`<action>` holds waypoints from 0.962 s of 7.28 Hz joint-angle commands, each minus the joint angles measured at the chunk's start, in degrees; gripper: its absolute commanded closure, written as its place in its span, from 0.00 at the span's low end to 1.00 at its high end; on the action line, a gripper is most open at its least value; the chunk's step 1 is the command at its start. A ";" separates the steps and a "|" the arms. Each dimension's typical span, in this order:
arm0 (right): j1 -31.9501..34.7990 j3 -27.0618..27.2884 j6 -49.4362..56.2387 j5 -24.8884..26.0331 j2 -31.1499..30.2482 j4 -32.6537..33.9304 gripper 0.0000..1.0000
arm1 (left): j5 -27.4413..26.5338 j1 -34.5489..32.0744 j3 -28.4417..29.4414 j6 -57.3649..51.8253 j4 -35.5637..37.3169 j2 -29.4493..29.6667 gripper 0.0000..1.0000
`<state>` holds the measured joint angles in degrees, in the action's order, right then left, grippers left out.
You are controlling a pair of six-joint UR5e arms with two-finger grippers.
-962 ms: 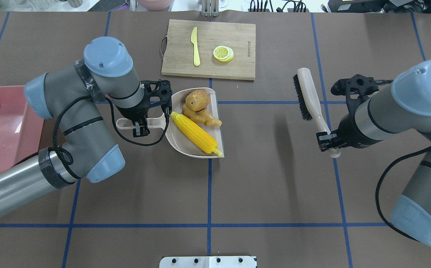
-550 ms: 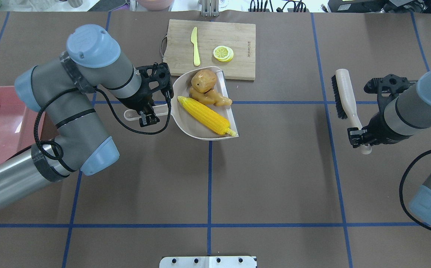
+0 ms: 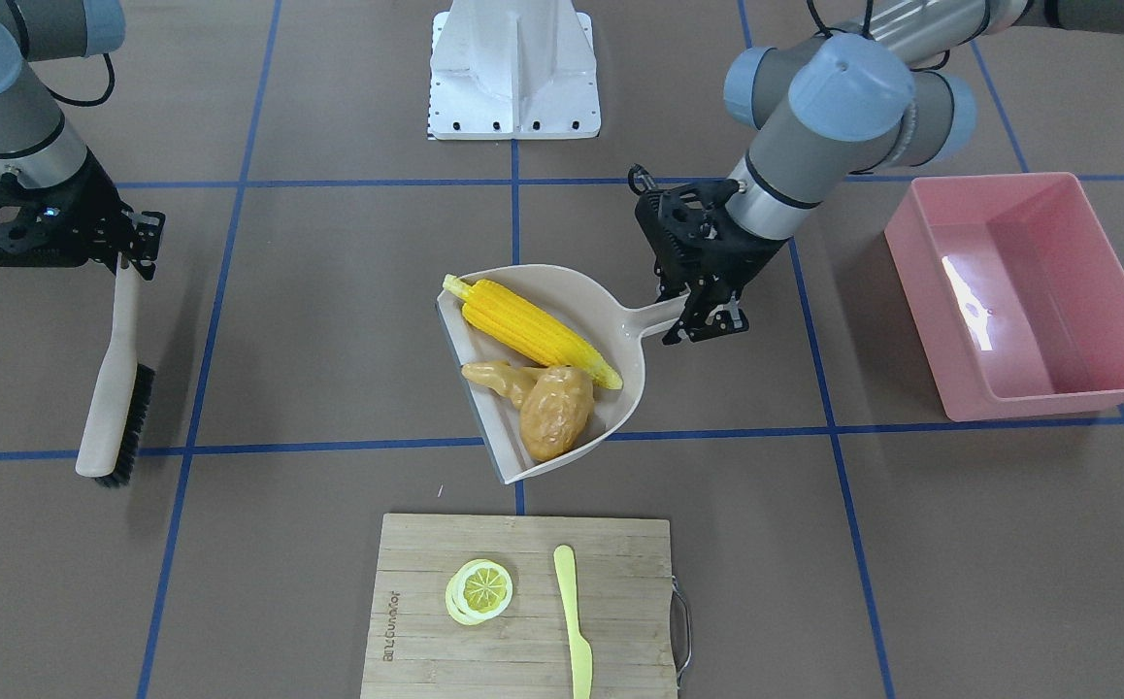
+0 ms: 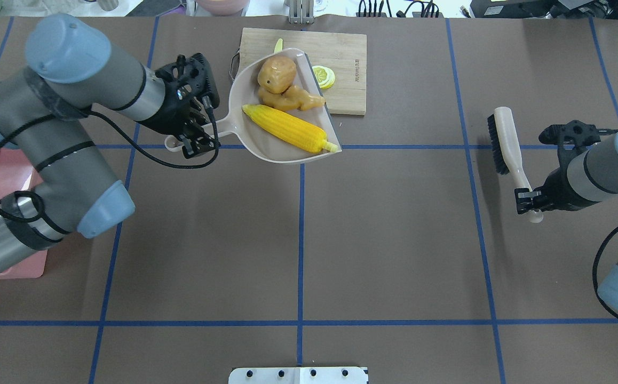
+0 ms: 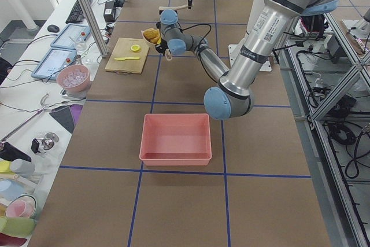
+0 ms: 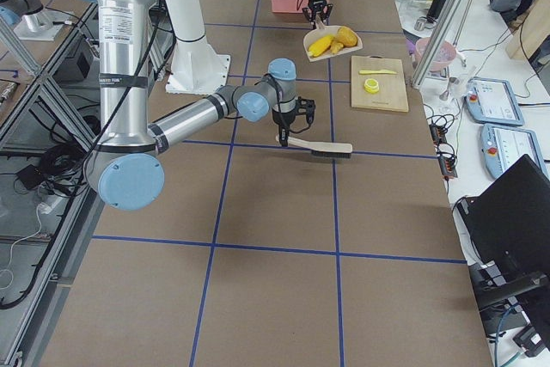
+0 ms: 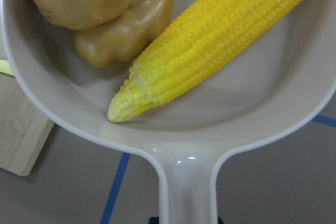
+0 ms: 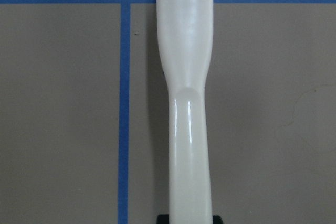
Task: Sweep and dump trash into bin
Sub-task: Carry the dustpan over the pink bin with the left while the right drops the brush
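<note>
Corn cob (image 4: 285, 128), ginger root (image 4: 293, 100) and potato (image 4: 277, 72), all 3, lie together in the beige dustpan (image 4: 266, 145). The left pincer (image 4: 197, 145) is clamped on the dustpan's handle, well apart from the pink bin (image 3: 931, 291). From overhead, the left arm hides most of the bin. The pan covers nearly all of the yellow knife (image 4: 278, 42) and part of the lemon slice (image 4: 327, 78) on the cutting board (image 4: 347, 64); the front view shows the pan clear of the board. The right pincer (image 4: 528, 202) grips the brush (image 4: 506, 138) by its handle. Whether the bristles touch the surface (image 4: 394, 240) I cannot tell. Both wrist views cut the pincer tips off at the bottom edge, and the right one shows only handle.
</note>
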<state>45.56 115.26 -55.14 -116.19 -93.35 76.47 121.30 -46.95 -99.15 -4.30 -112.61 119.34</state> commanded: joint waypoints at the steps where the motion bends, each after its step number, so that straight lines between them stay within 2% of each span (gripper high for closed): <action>1: 0.05 -0.82 -0.14 -0.96 -2.79 -3.78 1.00 | 4.01 -9.34 -4.54 1.13 -3.23 -7.42 1.00; 3: 0.05 -1.09 -0.23 -2.27 -2.98 -3.79 1.00 | 7.53 -17.97 -6.76 1.14 -3.32 -11.40 1.00; 4: -0.04 -1.09 -0.14 -3.33 -2.89 -3.79 0.95 | 9.46 -20.53 -7.11 0.70 -3.32 -14.54 1.00; 6: -0.04 -0.91 -0.14 -3.43 -2.80 -3.79 0.32 | 10.70 -23.70 -10.26 0.43 -5.67 -24.19 1.00; 7: -0.04 -0.74 -0.05 -3.43 -2.63 -3.87 0.00 | 13.76 -25.55 -10.54 0.52 -9.70 -30.07 1.00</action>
<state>45.53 114.35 -55.25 -119.55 -96.15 72.67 132.28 -70.20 -108.76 -3.79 -118.49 96.17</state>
